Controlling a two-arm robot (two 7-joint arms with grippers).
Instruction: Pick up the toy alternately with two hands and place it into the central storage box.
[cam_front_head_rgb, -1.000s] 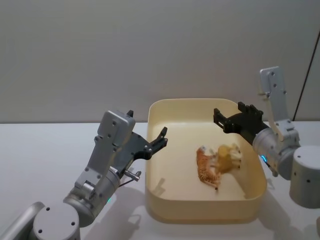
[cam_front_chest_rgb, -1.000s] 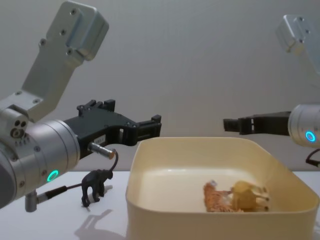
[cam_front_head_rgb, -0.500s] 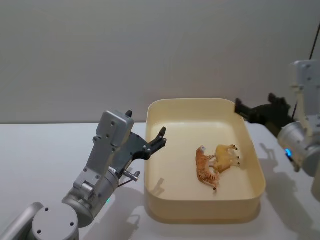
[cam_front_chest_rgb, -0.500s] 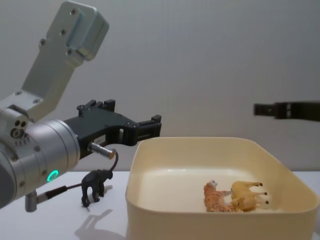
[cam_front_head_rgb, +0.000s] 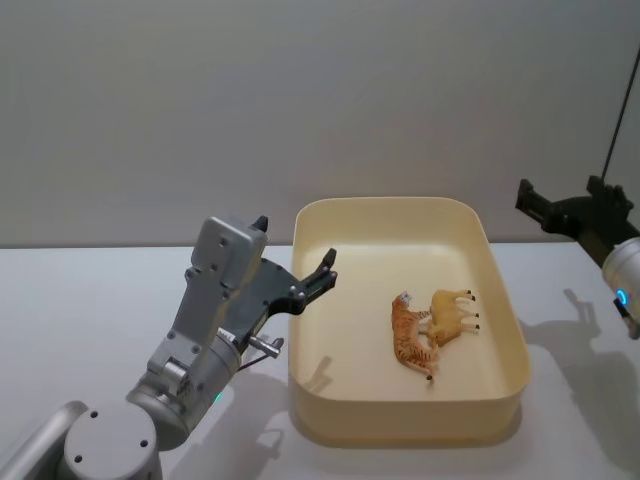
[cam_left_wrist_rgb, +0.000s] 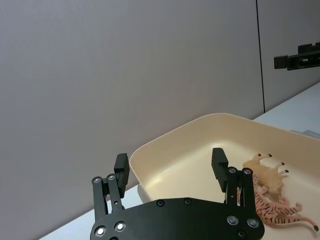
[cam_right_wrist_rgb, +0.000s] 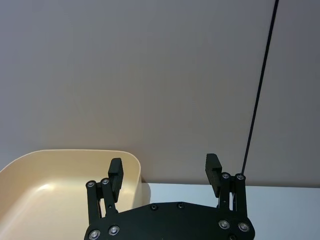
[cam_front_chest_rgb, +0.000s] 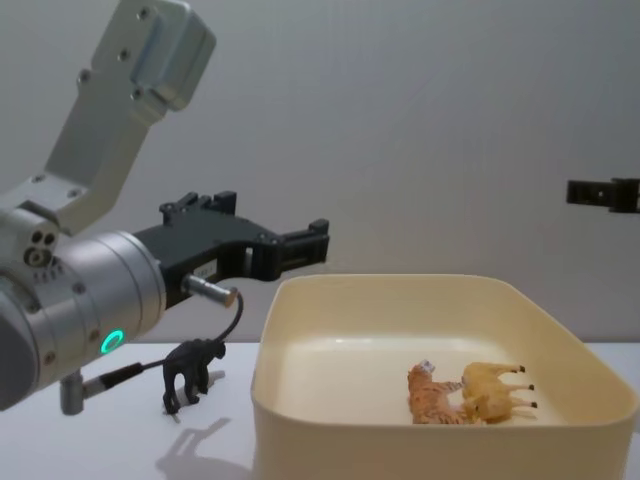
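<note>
Pulling the spread, empty right gripper (cam_right_wrist_rgb: 164, 170) away from the box (cam_front_head_rgb: 380, 203), and best be drawing the spread left gripper (cam_left_wrist_rgb: 170, 162) back left and tipping it down over the black toy (cam_front_chest_rgb: 190, 372), then lowering it around the toy and squeezing softly.

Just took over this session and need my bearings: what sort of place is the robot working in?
Probably a lab test bench, not a home: a white table, a plain grey wall behind, and a cream storage box holding two toy animals, a black toy figure beside it.
</note>
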